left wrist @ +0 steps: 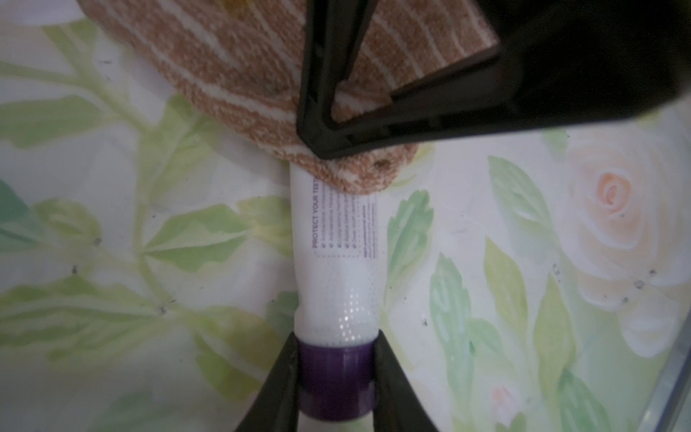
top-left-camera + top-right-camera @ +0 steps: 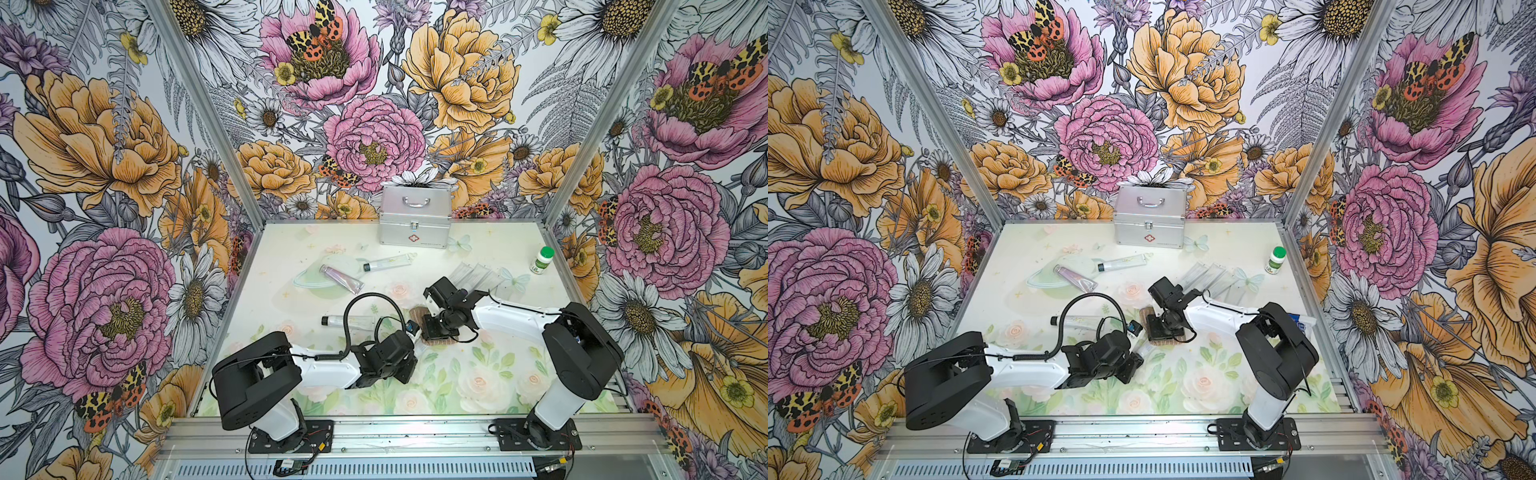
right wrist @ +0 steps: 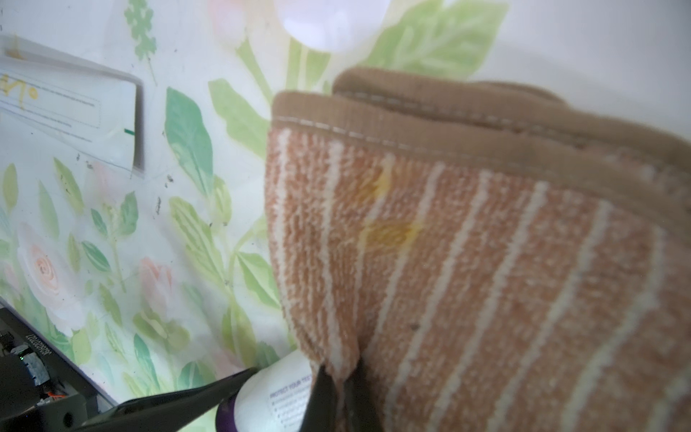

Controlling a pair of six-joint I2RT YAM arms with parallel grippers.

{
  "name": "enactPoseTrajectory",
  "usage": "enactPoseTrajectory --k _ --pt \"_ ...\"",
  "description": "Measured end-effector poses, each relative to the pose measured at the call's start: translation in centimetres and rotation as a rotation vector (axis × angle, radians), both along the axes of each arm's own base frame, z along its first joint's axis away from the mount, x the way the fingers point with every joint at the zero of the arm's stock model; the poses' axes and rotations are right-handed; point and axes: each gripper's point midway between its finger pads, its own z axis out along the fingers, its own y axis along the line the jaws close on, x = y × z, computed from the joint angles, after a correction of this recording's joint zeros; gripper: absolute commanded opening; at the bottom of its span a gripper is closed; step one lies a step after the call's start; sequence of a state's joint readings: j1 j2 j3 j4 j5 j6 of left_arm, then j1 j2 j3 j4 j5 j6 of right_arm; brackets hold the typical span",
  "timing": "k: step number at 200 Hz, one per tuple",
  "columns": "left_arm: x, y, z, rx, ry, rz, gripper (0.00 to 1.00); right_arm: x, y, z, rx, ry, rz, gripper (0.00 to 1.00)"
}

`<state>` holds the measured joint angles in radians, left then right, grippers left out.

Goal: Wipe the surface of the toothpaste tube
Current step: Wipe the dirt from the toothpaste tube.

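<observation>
Evidently your left claw (image 1: 336, 359) clamped the white toothpaste tube (image 1: 336, 232) at its cap, your right claw (image 3: 336, 374) pinching a striped brown towel (image 3: 467, 262) over it.

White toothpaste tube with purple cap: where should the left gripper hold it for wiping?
At the rigid purple cap, entering from the cap end, as the left gripper does now: that leaves the soft white toothpaste tube free for the brown striped towel.
</observation>
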<state>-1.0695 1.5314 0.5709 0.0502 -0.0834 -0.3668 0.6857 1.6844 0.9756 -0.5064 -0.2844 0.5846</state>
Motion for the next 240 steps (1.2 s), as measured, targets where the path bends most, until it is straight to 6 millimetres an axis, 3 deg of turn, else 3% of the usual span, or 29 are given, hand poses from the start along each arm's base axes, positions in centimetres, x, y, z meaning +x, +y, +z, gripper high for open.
enactPoseTrajectory --k 39,79,108,158,195,216,240 --pt "0.0 0.0 0.0 0.000 0.000 0.000 0.26 0.9 -0.9 -0.2 -0.002 -0.003 -0.028 0.00" --pt "0.0 0.0 0.0 0.000 0.000 0.000 0.25 4.6 -4.5 -0.9 -0.092 -0.032 -0.116 0.00" --pt "0.0 0.0 0.0 -0.001 -0.001 0.000 0.25 5.4 -5.6 -1.4 -0.139 -0.037 -0.130 0.00" --pt "0.0 0.0 0.0 0.000 0.000 0.000 0.25 4.3 -4.0 -0.9 -0.154 -0.064 -0.077 0.00" --pt "0.0 0.0 0.0 -0.001 0.000 0.000 0.26 1.0 -0.9 0.5 -0.081 -0.033 0.002 0.00" --pt "0.0 0.0 0.0 -0.001 0.000 0.000 0.26 -0.5 -0.5 0.5 -0.062 -0.002 0.024 0.00" --pt "0.0 0.0 0.0 -0.001 0.000 0.000 0.25 -0.5 -0.6 0.3 -0.053 0.011 0.017 0.00"
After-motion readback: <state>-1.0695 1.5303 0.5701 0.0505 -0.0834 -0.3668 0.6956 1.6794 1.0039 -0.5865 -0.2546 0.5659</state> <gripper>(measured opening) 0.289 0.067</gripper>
